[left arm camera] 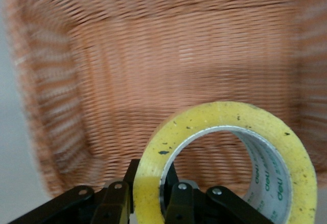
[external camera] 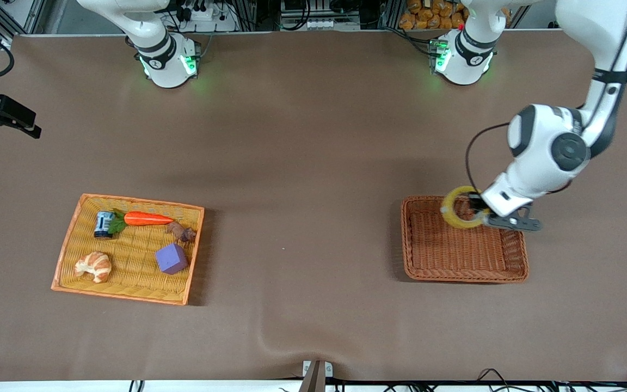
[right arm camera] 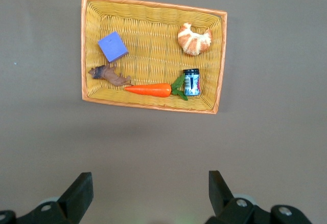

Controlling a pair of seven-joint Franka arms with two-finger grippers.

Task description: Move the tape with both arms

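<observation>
The tape is a yellow ring with a pale inner core. My left gripper is shut on its rim and holds it flat over the middle of the edge of the brown wicker basket that lies toward the robots' bases. In the left wrist view the tape is between the two fingers of the left gripper, with the basket's floor below it. My right gripper is open and empty, high over bare table beside the yellow basket.
The yellow basket toward the right arm's end holds a croissant, a purple cube, a carrot, a small can and a brown toy animal. My right gripper juts in at that end.
</observation>
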